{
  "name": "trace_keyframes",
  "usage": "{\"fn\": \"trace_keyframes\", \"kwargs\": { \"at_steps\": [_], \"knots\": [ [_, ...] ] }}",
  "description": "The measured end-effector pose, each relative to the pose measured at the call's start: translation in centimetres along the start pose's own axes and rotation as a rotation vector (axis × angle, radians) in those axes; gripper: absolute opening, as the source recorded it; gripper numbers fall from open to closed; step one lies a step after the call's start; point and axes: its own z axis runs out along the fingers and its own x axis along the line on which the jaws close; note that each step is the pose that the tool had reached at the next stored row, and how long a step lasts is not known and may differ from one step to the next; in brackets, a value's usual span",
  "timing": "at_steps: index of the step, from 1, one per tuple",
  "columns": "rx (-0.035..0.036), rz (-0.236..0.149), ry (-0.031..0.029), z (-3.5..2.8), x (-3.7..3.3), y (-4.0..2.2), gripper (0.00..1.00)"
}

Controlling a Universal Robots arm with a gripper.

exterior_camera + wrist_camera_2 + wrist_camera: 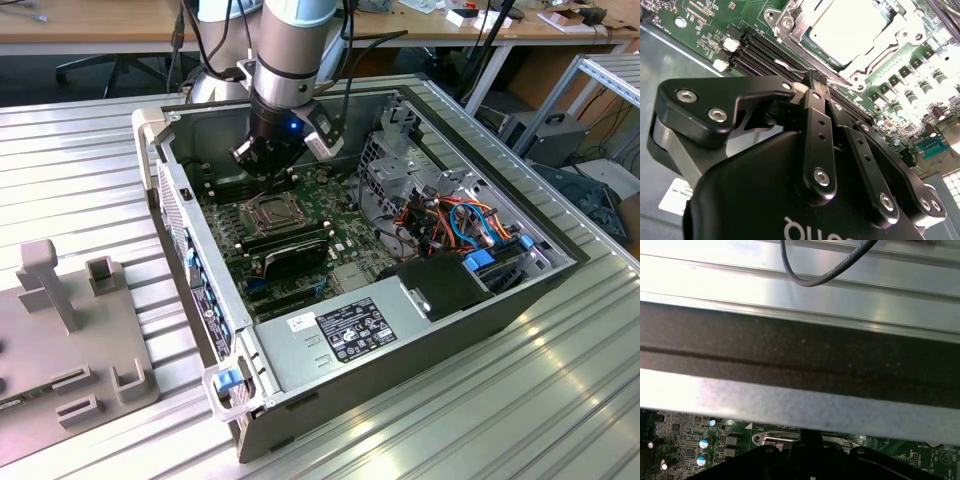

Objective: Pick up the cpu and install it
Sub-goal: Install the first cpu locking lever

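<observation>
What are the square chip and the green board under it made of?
The chip looks like metal on top: pale, smooth and brightly shining. The green board looks like stiff coated plastic, matte green with tiny printed marks and soldered parts. The shiny frame around the chip seems bare steel, though that's a guess.

A ribbed aluminium work table (80, 160) is being used as the main surface, and overhead light is being reflected off its grooves as bright patches. Behind the table, a wooden bench (110, 25) is being seen running along the far side, with black cables (215, 40) being draped over its edge. A dark floor is being glimpsed beneath that bench, along with the base of a chair (100, 68). Towards the exterior view's right of the table, a metal shelf frame (600, 75) is being seen, with grey boxes (548, 135) being stored under it.
</observation>
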Motion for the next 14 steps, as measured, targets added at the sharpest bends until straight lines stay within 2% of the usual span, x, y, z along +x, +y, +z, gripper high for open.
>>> {"fn": "trace_keyframes", "kwargs": {
  "at_steps": [4, 14],
  "knots": [
    [-0.0003, 0.0, -0.0001, 0.03, -0.03, 0.25, 0.11],
    [-0.0003, 0.0, -0.0001, 0.3, -0.02, 0.23, 0.11]
  ]
}}
